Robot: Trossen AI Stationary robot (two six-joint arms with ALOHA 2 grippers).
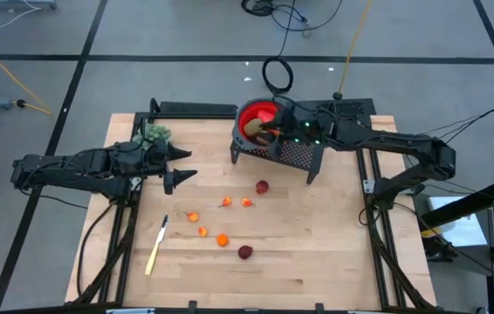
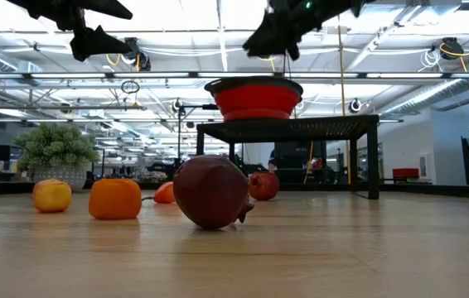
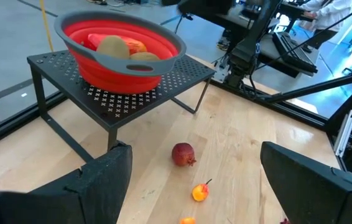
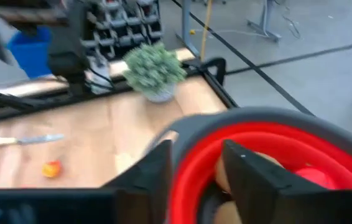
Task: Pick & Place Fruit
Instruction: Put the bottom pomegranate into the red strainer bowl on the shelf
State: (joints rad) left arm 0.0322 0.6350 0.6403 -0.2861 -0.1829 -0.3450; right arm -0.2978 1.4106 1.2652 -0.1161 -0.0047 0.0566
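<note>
Above the red collapsible bowl with grey rim [image 1: 249, 110], on its black perforated metal stand [image 1: 295, 155]: right gripper [image 4: 198, 163], fingers parted by a narrow gap, both over the opening and higher than the rim, no fruit visible between them.

Inside the bowl: two brownish-green oval fruits [image 3: 114, 46] and a bit of a red-orange elongated fruit [image 3: 135, 45].

On the wood table in front of the bowl: nearer dark red ball [image 1: 262, 187], with several tiny orange bits [image 1: 222, 239] and a second dark red ball [image 1: 245, 252] farther out.

To the left of the bowl, above the table: left gripper [image 1: 188, 166], fingers spread wide, holding nothing.

Likely risks:
- Could snag the bowl's rim if closing or pulling sideways from this pose. Might tip the soft bowl or drag it off the stand, spilling what is inside.
- Could nudge a dark red ball on a descent slightly off centre. Round, so apt to roll away from the bowl or toward the table edge.
- Could miss or flick the tiny orange bits with wide-set fingers.
- Could crowd the space beside the bowl if both arms reach in at once.
</note>
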